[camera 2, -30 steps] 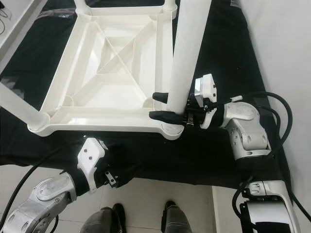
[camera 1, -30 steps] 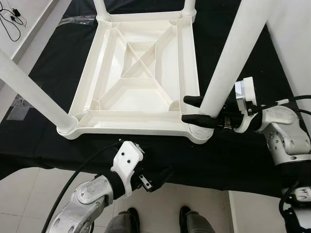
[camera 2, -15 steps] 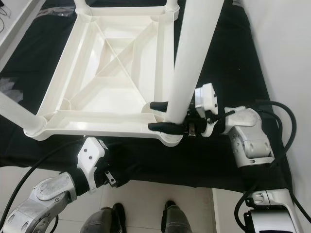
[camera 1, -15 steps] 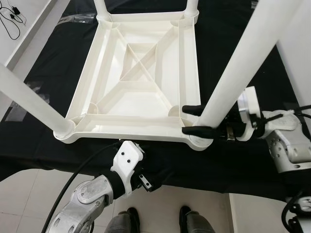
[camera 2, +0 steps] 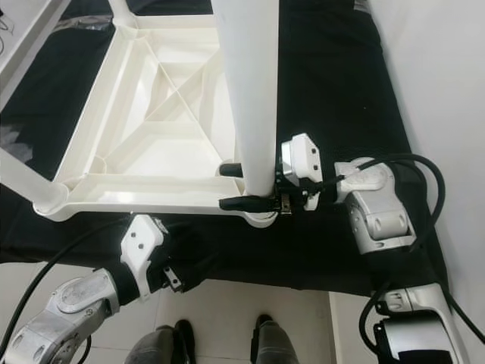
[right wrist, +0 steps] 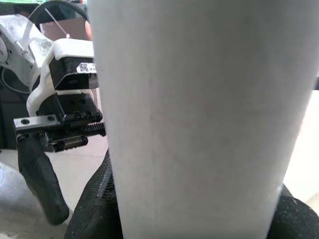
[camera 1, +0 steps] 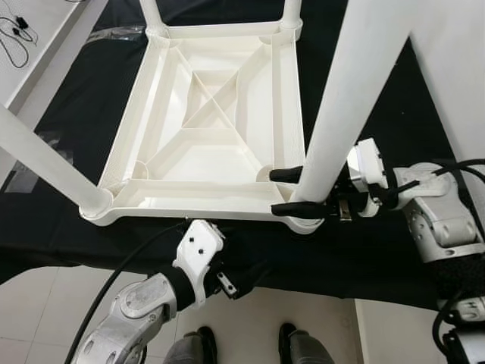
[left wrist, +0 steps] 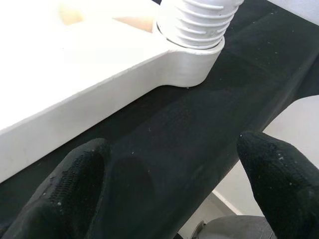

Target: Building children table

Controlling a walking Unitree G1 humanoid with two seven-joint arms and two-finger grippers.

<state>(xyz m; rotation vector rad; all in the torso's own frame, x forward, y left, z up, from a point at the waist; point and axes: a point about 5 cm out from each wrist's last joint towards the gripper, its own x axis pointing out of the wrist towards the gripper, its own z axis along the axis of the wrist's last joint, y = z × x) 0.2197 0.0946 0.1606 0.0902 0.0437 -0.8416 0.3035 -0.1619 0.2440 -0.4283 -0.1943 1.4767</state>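
The white children's table top (camera 1: 204, 144) lies upside down on a black cloth (camera 1: 364, 250). A white leg (camera 1: 45, 163) stands at its near left corner, and two more stand at the far corners. My right gripper (camera 1: 274, 192) is shut on the near right leg (camera 1: 341, 98), just above its threaded base (left wrist: 197, 22) in the corner socket. In the right wrist view this leg (right wrist: 199, 119) sits between the fingers. My left gripper (camera 1: 250, 274) is open, low at the cloth's front edge below that corner, holding nothing.
A white surface with black cables (camera 1: 15, 38) runs along the far left. A white wall (camera 1: 455, 76) borders the cloth on the right. Tiled floor (camera 1: 45, 303) lies in front, with two black shoes (camera 1: 201, 341) on it.
The near right leg has tipped from leaning right to more upright, and my right gripper has shifted left with it. The table top slid slightly. My left arm has stayed put.
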